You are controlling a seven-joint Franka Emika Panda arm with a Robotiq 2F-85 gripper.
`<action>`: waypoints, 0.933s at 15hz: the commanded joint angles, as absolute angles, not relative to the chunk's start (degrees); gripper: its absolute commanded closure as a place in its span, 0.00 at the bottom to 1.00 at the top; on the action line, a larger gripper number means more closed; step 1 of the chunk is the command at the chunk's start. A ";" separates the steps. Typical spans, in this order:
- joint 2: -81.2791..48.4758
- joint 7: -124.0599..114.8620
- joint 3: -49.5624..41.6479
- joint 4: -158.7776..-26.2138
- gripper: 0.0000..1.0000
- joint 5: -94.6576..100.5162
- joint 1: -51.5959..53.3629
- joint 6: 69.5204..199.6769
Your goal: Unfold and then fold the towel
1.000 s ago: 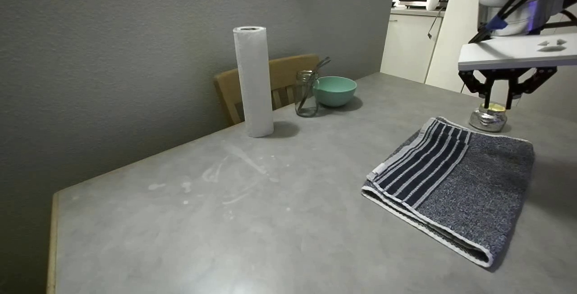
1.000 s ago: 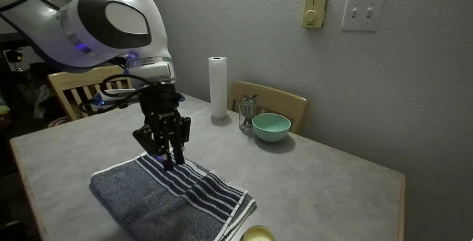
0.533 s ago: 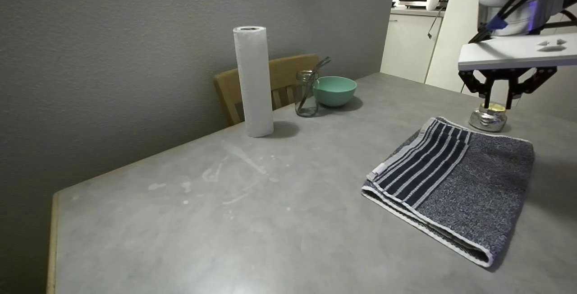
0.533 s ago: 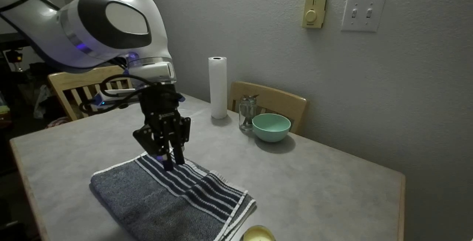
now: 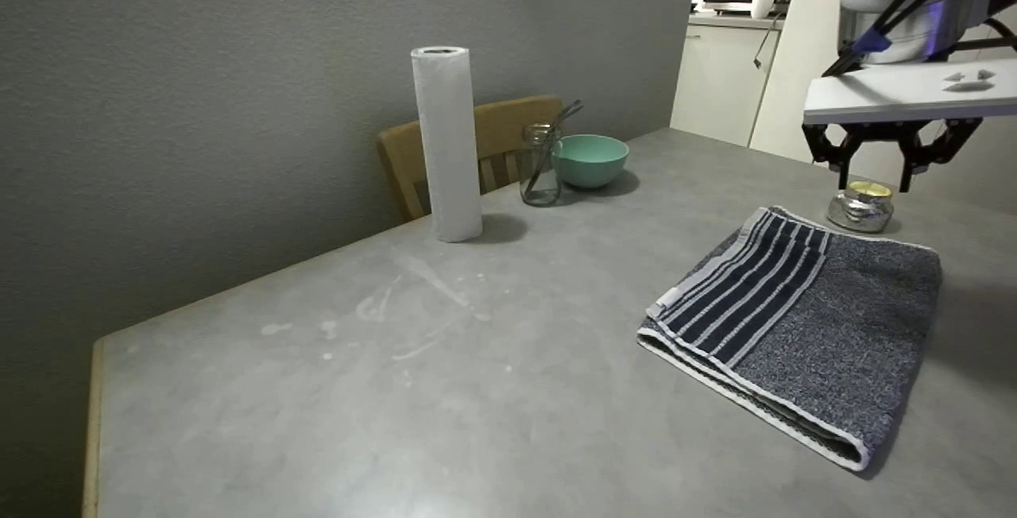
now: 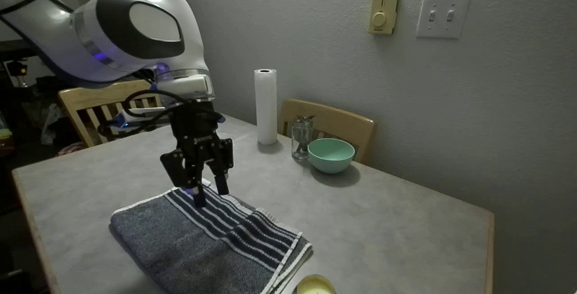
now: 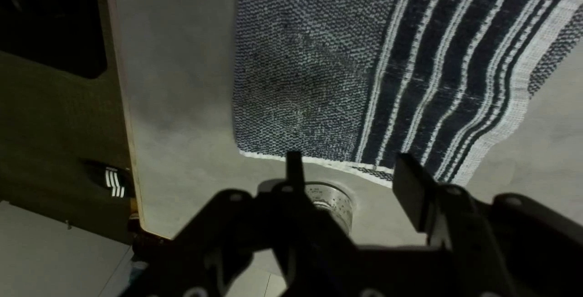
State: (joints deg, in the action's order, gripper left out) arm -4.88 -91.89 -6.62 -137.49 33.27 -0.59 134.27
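Dark grey-blue terry towel with white stripes (image 5: 802,311): folded on the smooth grey table (image 5: 445,431), showing in an exterior view a gaping hem (image 5: 751,400) absent from the wrist view
Squat round silvery jar (image 5: 860,212): just beside, at one o'clock
Black two-fingered end effector (image 5: 874,186): raised, newly spread wider, empty; probably readying to unfold

Flecked grey-blue towel (image 5: 798,335), white-striped navy band (image 5: 745,291), mint-green bowl (image 5: 590,162), black hand (image 5: 874,188)
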 commanded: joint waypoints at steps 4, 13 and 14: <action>-14.59 -87.92 -2.54 -128.24 0.00 28.08 2.05 133.87; -21.65 -84.18 -2.62 -122.26 0.00 22.39 8.02 134.36; -21.58 -84.22 -2.76 -122.26 0.00 22.42 8.09 134.35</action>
